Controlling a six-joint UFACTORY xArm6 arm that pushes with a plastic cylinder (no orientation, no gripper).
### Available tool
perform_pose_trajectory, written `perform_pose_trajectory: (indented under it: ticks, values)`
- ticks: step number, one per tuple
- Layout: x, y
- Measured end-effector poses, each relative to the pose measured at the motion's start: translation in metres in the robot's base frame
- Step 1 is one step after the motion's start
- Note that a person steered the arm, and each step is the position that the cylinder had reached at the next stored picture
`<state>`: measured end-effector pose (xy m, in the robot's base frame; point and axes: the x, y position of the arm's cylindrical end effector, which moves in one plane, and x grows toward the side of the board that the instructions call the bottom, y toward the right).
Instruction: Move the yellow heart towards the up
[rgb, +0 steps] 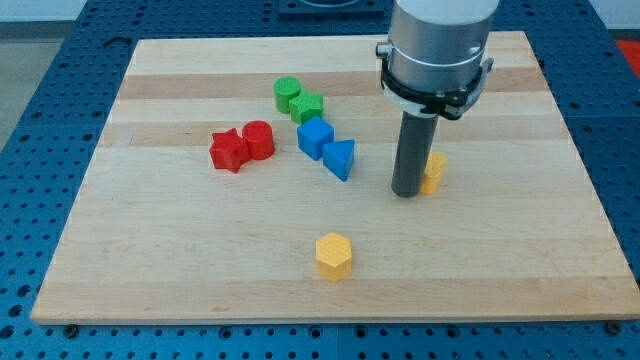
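The yellow heart (435, 172) lies right of the board's middle, partly hidden behind my rod. My tip (407, 193) rests on the board, touching or nearly touching the heart's left side, slightly toward the view's bottom. A yellow hexagon (334, 256) lies toward the view's bottom, left of my tip.
A blue cube (315, 136) and a blue triangle (339, 158) lie left of my tip. A green cylinder (287, 94) and a green block (306, 107) sit above them. A red star (229, 150) and a red cylinder (258, 139) lie further left on the wooden board (150, 250).
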<state>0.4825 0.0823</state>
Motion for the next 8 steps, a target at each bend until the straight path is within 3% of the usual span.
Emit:
perform_pose_trajectory:
  ticks: [1,3,4,6,8]
  values:
    - [0.018,0.001]
    - [0.013,0.051]
    - [-0.011,0.037]
    - [-0.007,0.022]
    - [-0.034,0.005]
